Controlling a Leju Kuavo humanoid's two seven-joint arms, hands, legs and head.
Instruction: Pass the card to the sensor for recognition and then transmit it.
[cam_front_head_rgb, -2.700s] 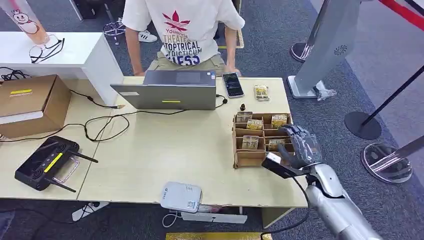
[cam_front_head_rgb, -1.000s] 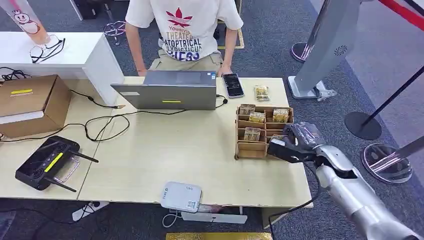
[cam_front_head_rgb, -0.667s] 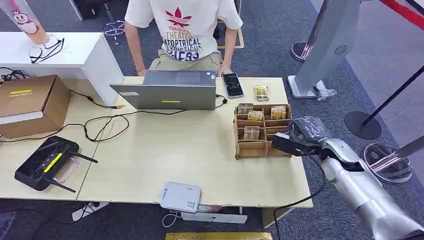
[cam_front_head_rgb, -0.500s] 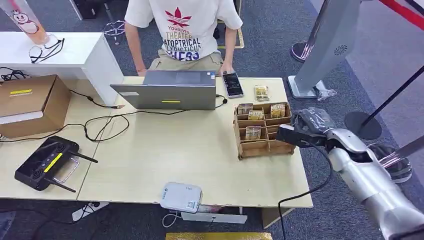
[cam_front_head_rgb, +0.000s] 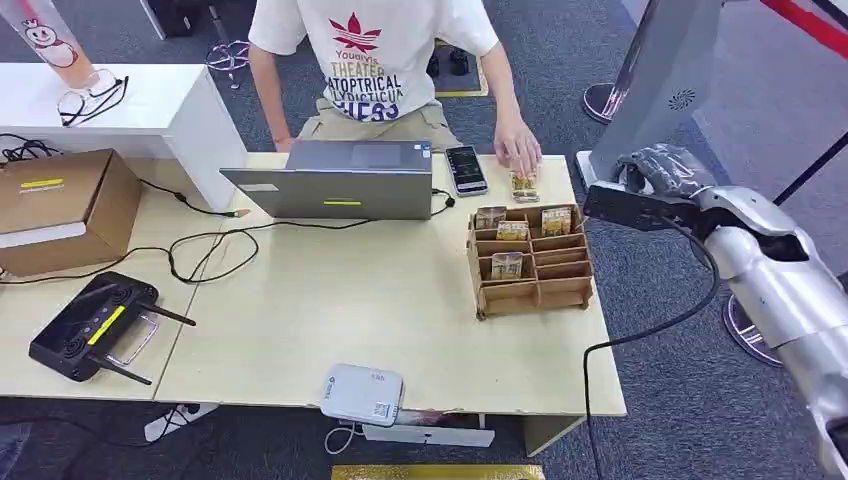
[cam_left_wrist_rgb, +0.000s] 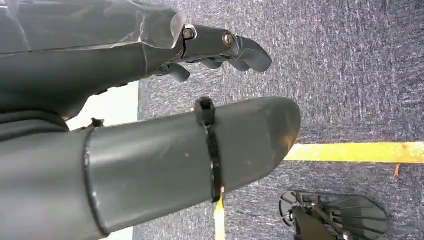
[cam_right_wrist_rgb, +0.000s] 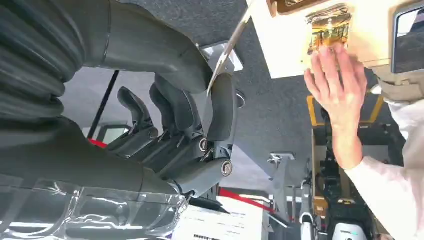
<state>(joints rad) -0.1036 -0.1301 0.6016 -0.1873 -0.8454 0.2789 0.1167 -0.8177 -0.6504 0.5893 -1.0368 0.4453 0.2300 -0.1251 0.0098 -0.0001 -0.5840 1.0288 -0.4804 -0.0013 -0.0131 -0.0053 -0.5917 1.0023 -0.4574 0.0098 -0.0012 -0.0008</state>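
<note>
Readable print on the shirt
The person's white T-shirt (cam_front_head_rgb: 375, 45), beyond the far table edge, carries a red trefoil logo above partly legible lines: "THEATER", "ATOPTRICAL".

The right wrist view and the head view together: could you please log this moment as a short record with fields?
right hand: raised beside the table's right edge, pinching a thin card seen edge-on
left hand: hanging over carpet, holding nothing
card rack: wooden box on the table, several compartments holding cards
person: seated behind the laptop, a hand resting on a loose card near the phone
sensor: white device at the table's near edge
</note>
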